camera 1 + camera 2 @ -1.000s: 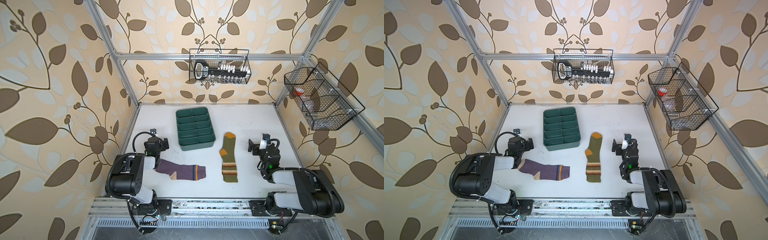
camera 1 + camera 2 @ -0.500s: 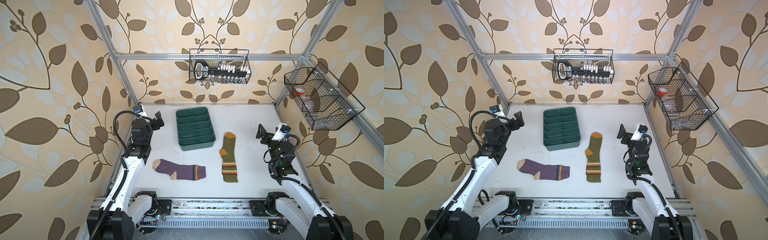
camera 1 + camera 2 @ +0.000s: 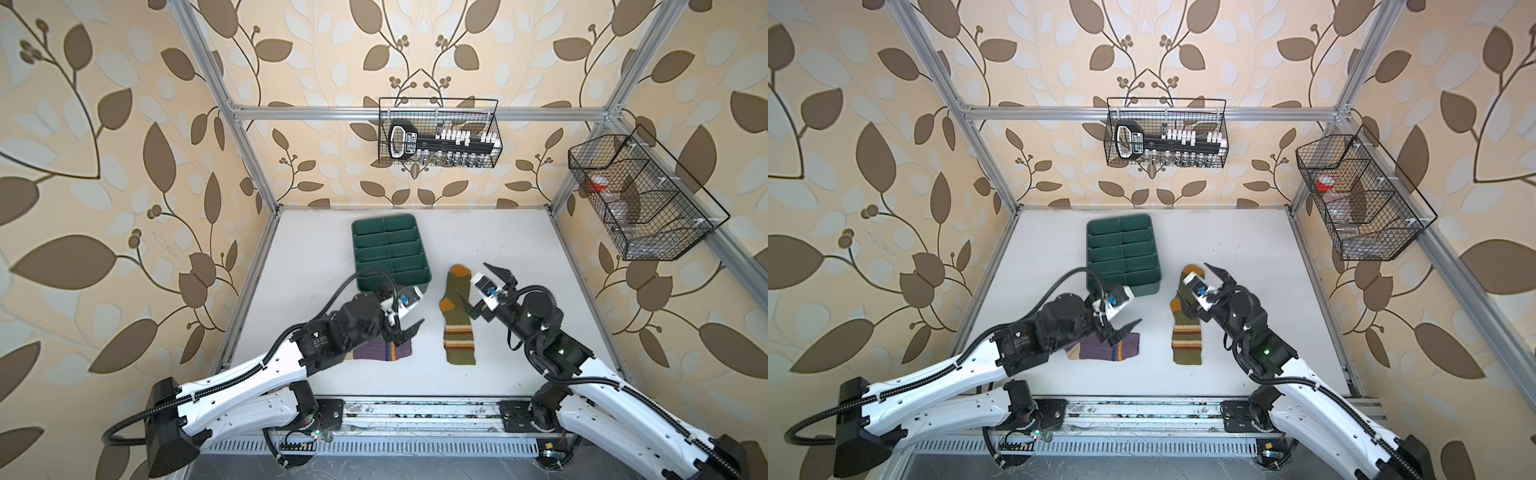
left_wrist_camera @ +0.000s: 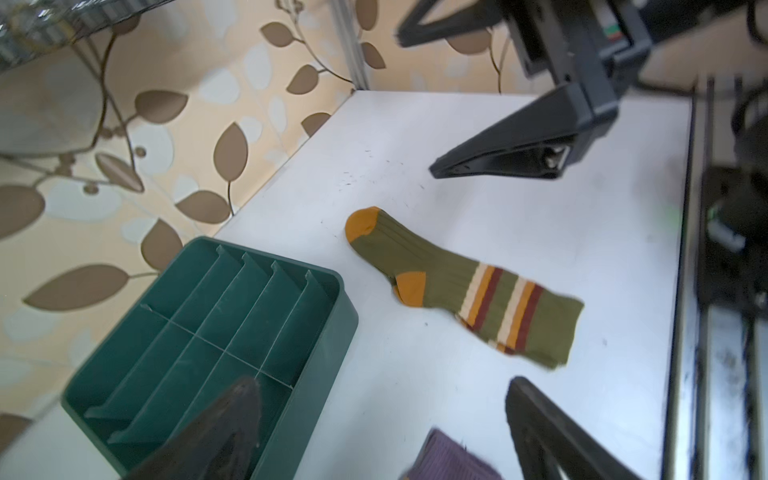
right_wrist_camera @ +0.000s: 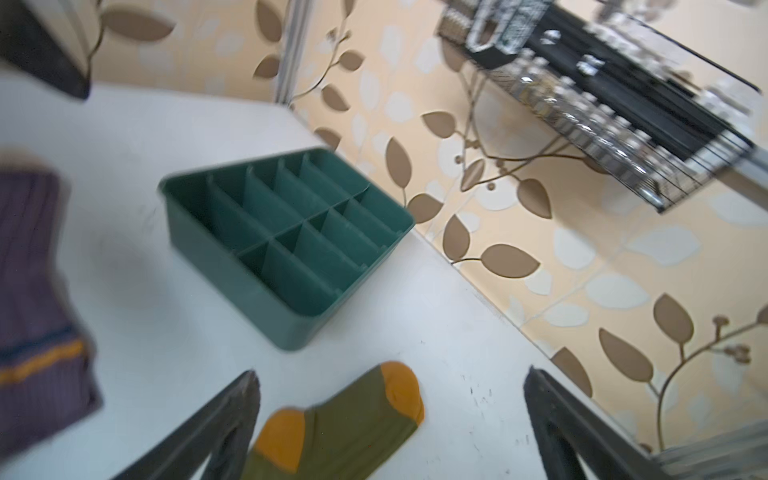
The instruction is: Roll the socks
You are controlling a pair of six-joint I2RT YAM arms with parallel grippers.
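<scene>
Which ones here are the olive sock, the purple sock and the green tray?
olive sock (image 3: 458, 338): in a top view, on its striped leg.
purple sock (image 3: 372, 351): in a top view, on the purple ribbing beside the cuff stripes.
green tray (image 4: 316, 382): left wrist view, on its outer wall.

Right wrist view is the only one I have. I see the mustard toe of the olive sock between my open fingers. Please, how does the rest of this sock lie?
Observer: In both top views the olive sock lies flat at full length, unrolled, its striped cuff toward the front rail.
Operator: Am I touching it?
Observer: No; in the left wrist view the right gripper hangs in the air, apart from the sock.
Operator: And the other arm?
Observer: The left gripper is open and empty, above the striped cuff of the purple sock.
</scene>
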